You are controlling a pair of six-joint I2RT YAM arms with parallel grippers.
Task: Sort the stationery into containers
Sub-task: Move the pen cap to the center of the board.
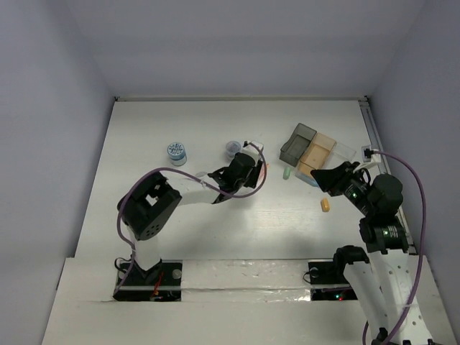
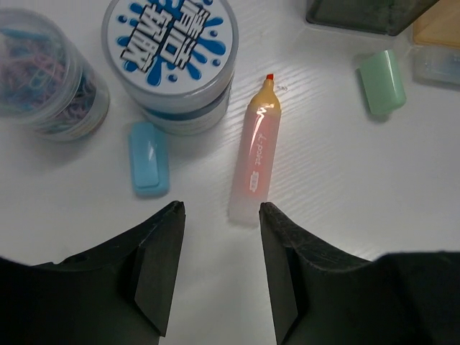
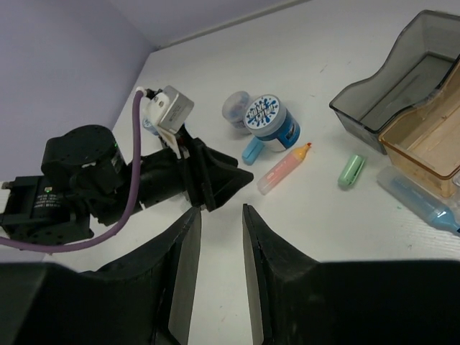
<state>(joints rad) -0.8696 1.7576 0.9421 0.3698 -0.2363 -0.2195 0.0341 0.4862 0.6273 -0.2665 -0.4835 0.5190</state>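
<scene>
Here, left hand [image 2: 220,214] low, jaws apart, highlighter [image 2: 257,154] just ahead, seemingly untouched.

The top external camera is looking steeply down from above and behind the arm bases, far enough off that the whole table [image 1: 215,230] is fitting in frame. The left wrist camera is looking almost straight down past the left gripper [image 2: 219,208] from close range, while the right wrist camera is looking obliquely across the table past the right gripper [image 3: 221,210] toward the left arm [image 3: 86,180], from farther back. Both wrist views are sharing the pink-orange highlighter [image 2: 256,154], the blue-patterned jar [image 2: 171,50], the green piece [image 2: 382,83] and the dark grey bin [image 2: 366,14], a patch the overhead view is also covering.
</scene>
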